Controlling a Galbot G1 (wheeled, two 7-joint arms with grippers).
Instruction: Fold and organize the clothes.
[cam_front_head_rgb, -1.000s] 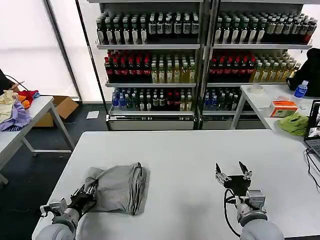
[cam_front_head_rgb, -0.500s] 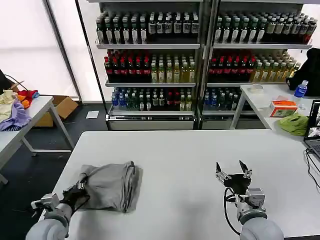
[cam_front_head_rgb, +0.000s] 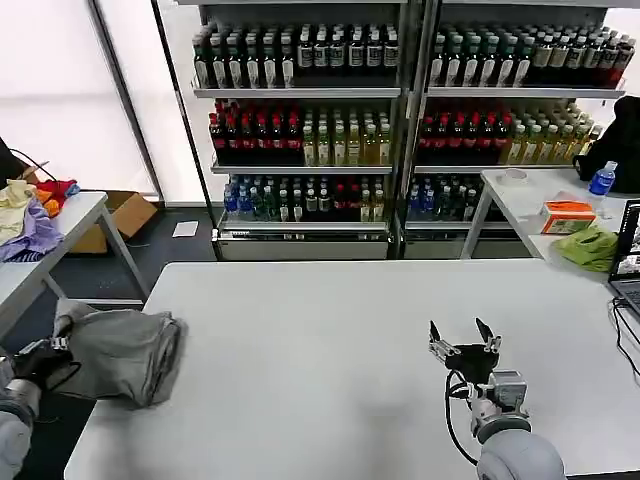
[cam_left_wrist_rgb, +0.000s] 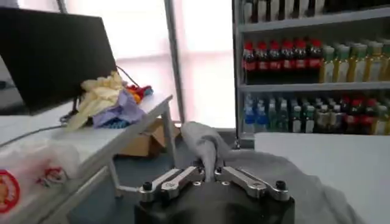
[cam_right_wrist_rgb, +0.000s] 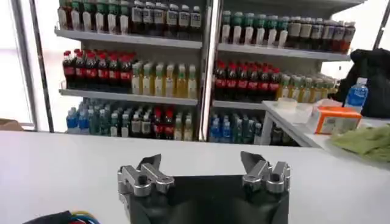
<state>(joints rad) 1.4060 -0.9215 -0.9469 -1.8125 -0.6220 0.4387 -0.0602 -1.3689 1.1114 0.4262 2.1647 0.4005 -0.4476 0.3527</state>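
Note:
A folded light grey T-shirt (cam_front_head_rgb: 125, 350) hangs over the left edge of the white table (cam_front_head_rgb: 350, 320), bunched and partly off the tabletop. My left gripper (cam_front_head_rgb: 45, 355) is past that edge and shut on a fold of the shirt. In the left wrist view the left gripper (cam_left_wrist_rgb: 207, 173) pinches a ridge of the T-shirt (cam_left_wrist_rgb: 204, 143) between its jaws. My right gripper (cam_front_head_rgb: 463, 338) stands open over the front right of the table, nothing between its fingers. The right wrist view shows the right gripper (cam_right_wrist_rgb: 201, 159) open above bare tabletop.
A side table (cam_front_head_rgb: 70, 215) on the left carries lilac, cream and red fabrics (cam_front_head_rgb: 30, 225). Drink shelves (cam_front_head_rgb: 400, 120) line the back. Another table at right holds an olive-green cloth (cam_front_head_rgb: 590, 245) and an orange box (cam_front_head_rgb: 567, 215). A laptop edge (cam_front_head_rgb: 630, 265) sits far right.
My left gripper has dragged the grey T-shirt leftward from the front left of the table to hang over its left edge. The right gripper has stayed put.

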